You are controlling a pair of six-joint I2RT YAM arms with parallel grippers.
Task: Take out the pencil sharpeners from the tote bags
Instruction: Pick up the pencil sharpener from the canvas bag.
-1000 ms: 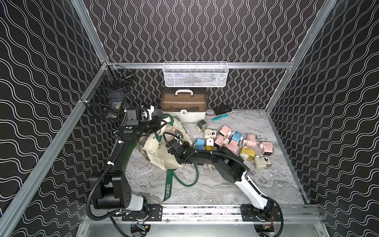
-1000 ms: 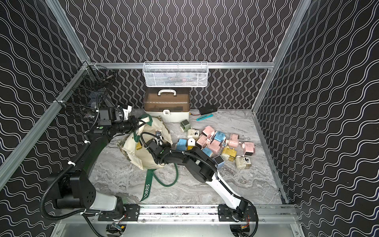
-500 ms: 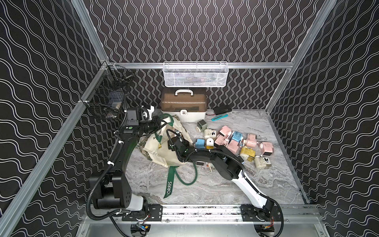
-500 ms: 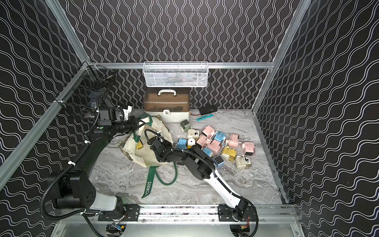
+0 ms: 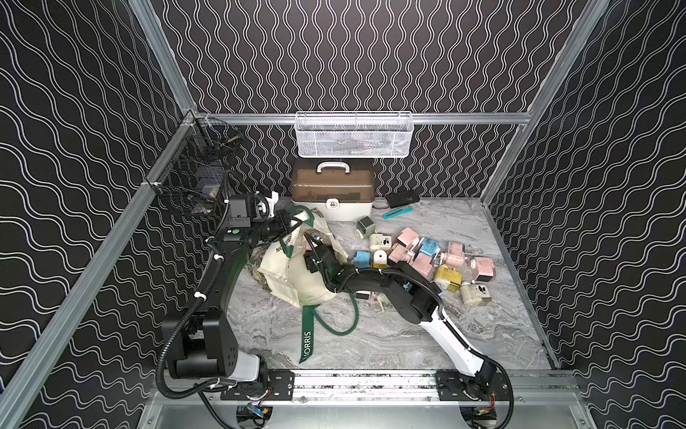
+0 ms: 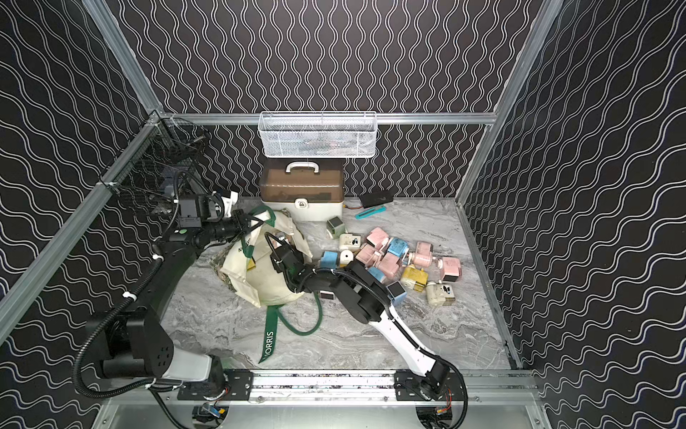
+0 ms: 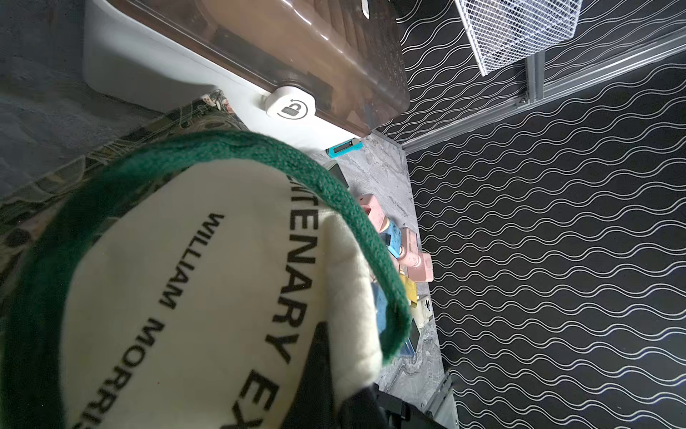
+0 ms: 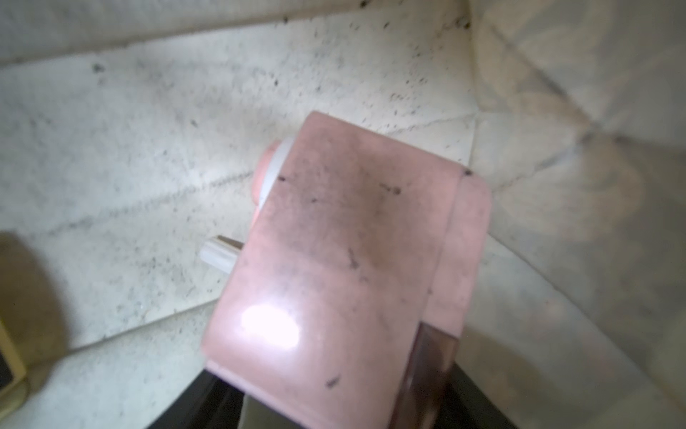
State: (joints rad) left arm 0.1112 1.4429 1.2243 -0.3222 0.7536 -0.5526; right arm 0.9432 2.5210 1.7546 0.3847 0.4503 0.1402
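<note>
Top, bag (image 5: 297, 278) (image 6: 260, 278): I see it slumped on the table (image 5: 389, 345), cream canvas, mouth rim raised. One green strap (image 5: 307, 340) trails off it toward the front rail.
Top, L gripper (image 5: 287, 224) (image 6: 247, 223): at the raised bag rim on the L-arm side. Jaws pressed together on the rim by the strap loop.
Top, R gripper (image 5: 313, 247) (image 6: 277, 247): pushed into the bag mouth, tips by the pink sharpener. Can't tell the jaws from here.
Top, sharpeners (image 5: 423, 256) (image 6: 389, 260): loose pile on the table on the R-arm side of the bag. Pink, blue, yellow, cream. The nearest blue one is near the bag.
Top, case (image 5: 332, 193) (image 6: 300, 191): just behind the bag.
Top, teal tool (image 5: 397, 213): behind the bag, R-arm side, well apart.
L wrist, bag (image 7: 185, 278): printed canvas fills most of my view, w/ strap (image 7: 334, 185) arched over it.
L wrist, case (image 7: 185, 63): latch side shows just past the bag.
L wrist, sharpeners (image 7: 412, 256): a few show beyond the bag edge.
R wrist, pink sharpener (image 8: 345, 267): inside the bag, on speckled lining (image 8: 148, 148), close to the lens, blurred.
R wrist, R fingers (image 8: 200, 405): dark bases on either side of the pink sharpener, jaws spread roughly to its width. Can't tell if they press on it.
</note>
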